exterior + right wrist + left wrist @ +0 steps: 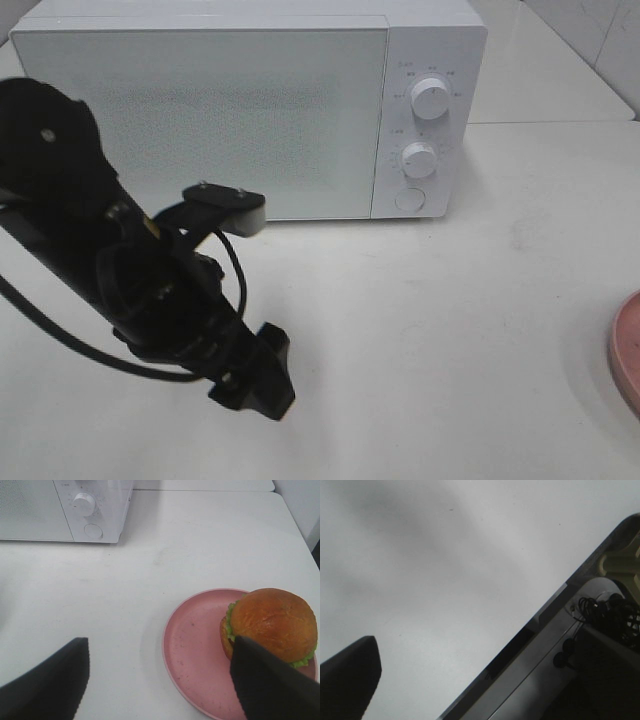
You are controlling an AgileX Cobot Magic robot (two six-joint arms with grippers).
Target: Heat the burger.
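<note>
The burger [272, 622], with a golden-brown bun and green lettuce, stands on the far side of a round pink plate [192, 650] in the right wrist view. My right gripper [160, 642] is open and empty, hovering just short of the plate; one finger [270, 685] overlaps the burger's near side. The white microwave [200, 110] stands at the back with its door shut. My left gripper [262, 375] hangs low over the table in front of the microwave, open and empty [475, 635]. The burger is out of the high view.
Only the plate's rim [628, 350] shows at the right edge of the high view. The microwave's two knobs [430, 98] and round button [409, 199] are on its right panel. The table edge [530, 635] with cables beyond it shows in the left wrist view.
</note>
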